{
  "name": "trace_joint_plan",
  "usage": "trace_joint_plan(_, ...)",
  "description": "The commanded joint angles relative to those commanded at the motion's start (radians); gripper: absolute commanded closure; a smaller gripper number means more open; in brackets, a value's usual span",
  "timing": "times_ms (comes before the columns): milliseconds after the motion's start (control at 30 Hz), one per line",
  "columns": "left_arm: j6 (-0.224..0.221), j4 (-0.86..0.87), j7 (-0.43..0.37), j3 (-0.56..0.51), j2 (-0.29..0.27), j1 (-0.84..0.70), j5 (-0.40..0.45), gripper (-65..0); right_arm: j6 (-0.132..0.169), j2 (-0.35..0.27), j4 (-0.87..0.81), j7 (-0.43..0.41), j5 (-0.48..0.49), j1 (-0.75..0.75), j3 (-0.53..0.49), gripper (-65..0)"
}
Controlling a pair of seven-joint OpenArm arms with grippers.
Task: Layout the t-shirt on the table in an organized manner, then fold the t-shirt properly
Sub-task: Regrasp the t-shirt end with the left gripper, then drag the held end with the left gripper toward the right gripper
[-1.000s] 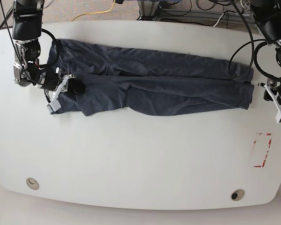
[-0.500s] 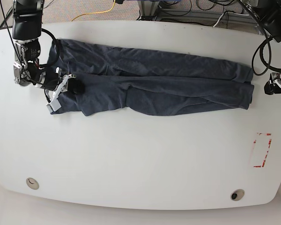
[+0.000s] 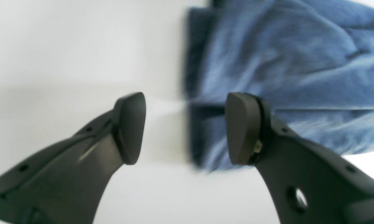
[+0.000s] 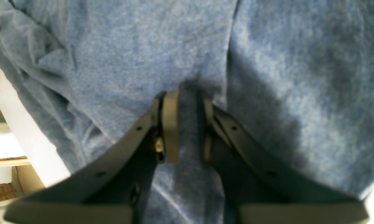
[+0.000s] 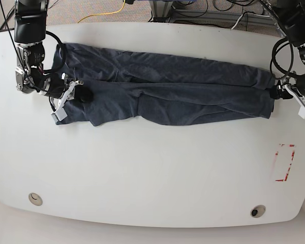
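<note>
Since the earlier base frames: left gripper (image 5: 283,94) has come back in toward the cloth from the table's right edge and now sits just off the t-shirt's right end; right arm and garment show no visible change.

Item 1, t-shirt (image 5: 168,89): dark navy-grey, folded lengthwise into a long wrinkled band, lying across the far half of the table (image 5: 152,168). Lettering not visible. Lower edge uneven, sagging toward the middle.

Item 2, right gripper (image 4: 185,130): seen at the left of the base view, low on the table at the shirt's left end. Arm descends from the top corner, wrist bent so the fingers point sideways into the fabric. Fingers drawn close, pinching a ridge of the cloth between the pads (image 4: 170,127).

Item 3, left gripper: seen at the right of the base view, arm hanging from the upper right corner, claw level with the shirt's right edge. Fingers spread wide; nothing between them. In the wrist view one fingertip (image 3: 241,127) overlaps the shirt's edge, the other is over bare table; contact cannot be told, picture blurred.

Item 4, red tape mark (image 5: 284,162): on the table, near the right edge, well apart from the shirt.
</note>
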State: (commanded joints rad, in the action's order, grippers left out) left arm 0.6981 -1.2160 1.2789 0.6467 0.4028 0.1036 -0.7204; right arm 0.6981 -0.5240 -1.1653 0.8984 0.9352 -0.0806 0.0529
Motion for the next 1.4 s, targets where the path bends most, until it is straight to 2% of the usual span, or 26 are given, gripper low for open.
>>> trace_joint_plan(233,0.0,0.012,0.0,-0.044,-0.043,0.002,0.003,-38.1,0.0,0.002,0.0,0.0,0.002,0.002,0.0,-9.5)
trace_joint_plan(667,0.0,0.005,0.003,-0.046,-0.066,-0.02,0.003,-37.6,0.0,0.0,0.0,0.0,0.0,0.002,0.002,-9.5)
trace_joint_plan(767,0.0,0.005,0.003,-0.046,-0.066,-0.021,0.003,-30.4,0.0,0.0,0.0,0.0,0.0,0.002,0.002,-9.5)
trace_joint_plan(833,0.0,0.005,0.002,-0.046,-0.066,-0.021,0.006,-17.5,0.0,0.0,0.0,0.0,0.0,0.002,0.002,-9.5)
trace_joint_plan(900,0.0,0.005,0.002,-0.046,-0.066,-0.023,0.006,-8.2,0.0,0.0,0.002,0.0,0.0,0.002,0.002,-9.5)
trace_joint_plan(967,0.0,0.005,0.002,-0.046,-0.066,-0.026,0.003,-2.8,0.0,0.0,0.002,0.0,0.0,0.002,0.002,-9.5)
trace_joint_plan(1100,0.0,-0.023,0.002,-0.046,-0.063,-0.026,0.002,-2.1,0.0,0.0,0.003,0.0,0.0,0.002,0.002,-9.5)
trace_joint_plan(1200,0.0,-0.109,0.008,-0.046,-0.064,-0.029,0.002,-1.8,0.0,0.0,0.003,0.0,0.0,0.002,0.002,-9.5)
trace_joint_plan(1400,0.0,-0.331,0.091,-0.08,-0.064,-0.051,-0.02,-1.7,0.0,0.0,0.003,0.0,0.0,0.002,0.002,-9.5)
